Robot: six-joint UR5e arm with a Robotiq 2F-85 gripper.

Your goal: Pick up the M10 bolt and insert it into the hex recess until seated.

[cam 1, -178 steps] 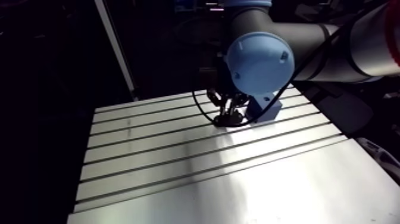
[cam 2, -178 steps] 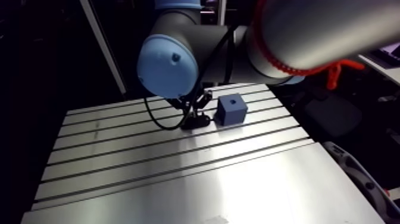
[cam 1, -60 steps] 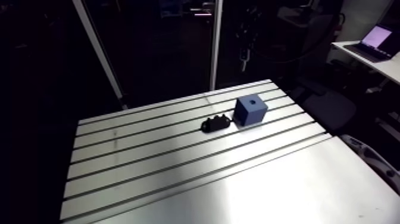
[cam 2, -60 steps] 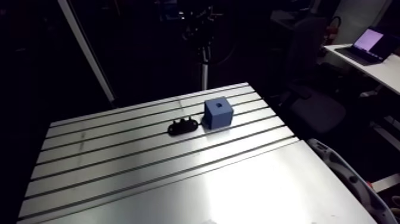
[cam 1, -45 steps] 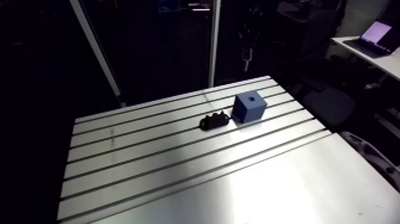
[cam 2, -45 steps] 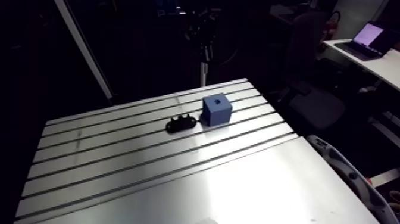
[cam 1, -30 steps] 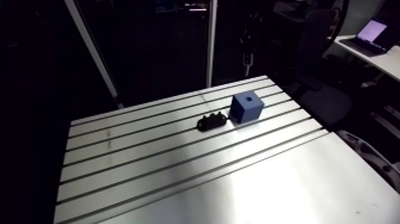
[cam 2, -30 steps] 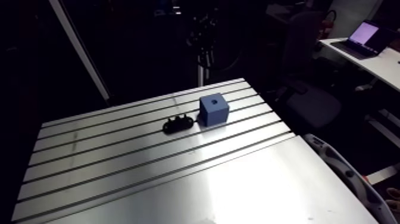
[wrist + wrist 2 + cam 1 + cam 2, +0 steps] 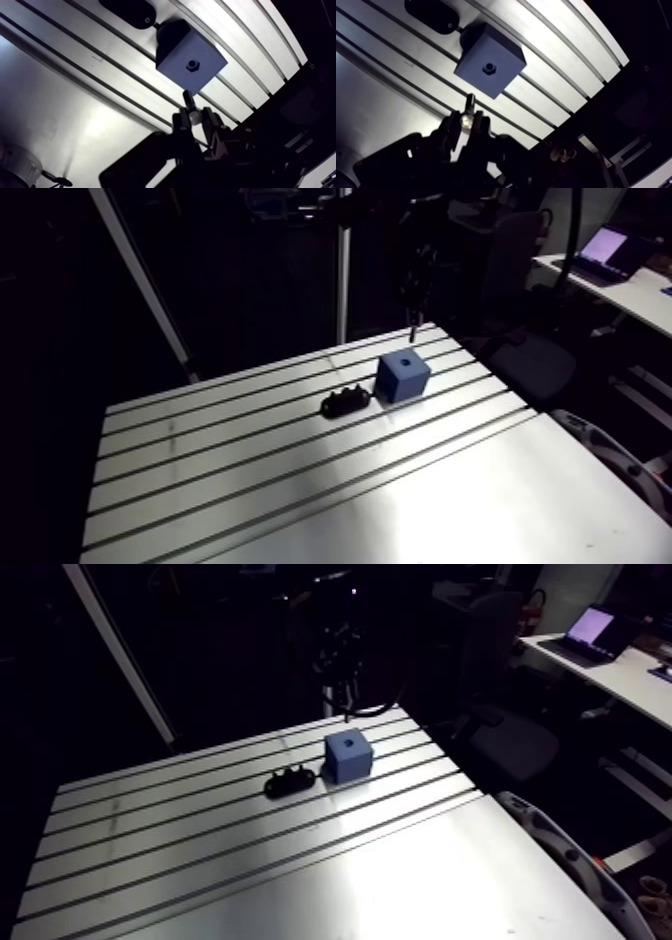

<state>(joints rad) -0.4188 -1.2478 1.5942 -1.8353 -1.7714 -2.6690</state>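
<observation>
end effector (image 9: 194, 120): fingers nearly closed, clamping the dark metal m10 bolt (image 9: 188, 99). bolt long axis runs straight ahead of the fingers, tip toward the blue cube (image 9: 172, 45) on the slotted aluminium bench (image 9: 75, 100), clear of it. step, as judged: alignment. next: centre tip over hex recess (image 9: 192, 64), then descend.

A dim room (image 9: 240, 278) surrounds the brightly lit slotted aluminium table (image 9: 450, 498).

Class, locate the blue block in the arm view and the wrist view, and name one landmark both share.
Arm view: blue block mid-picture, just right of the black holder.
Wrist view: ahead of the gripper, which holds the bolt.
Shared landmark: the black holder beside the block.
</observation>
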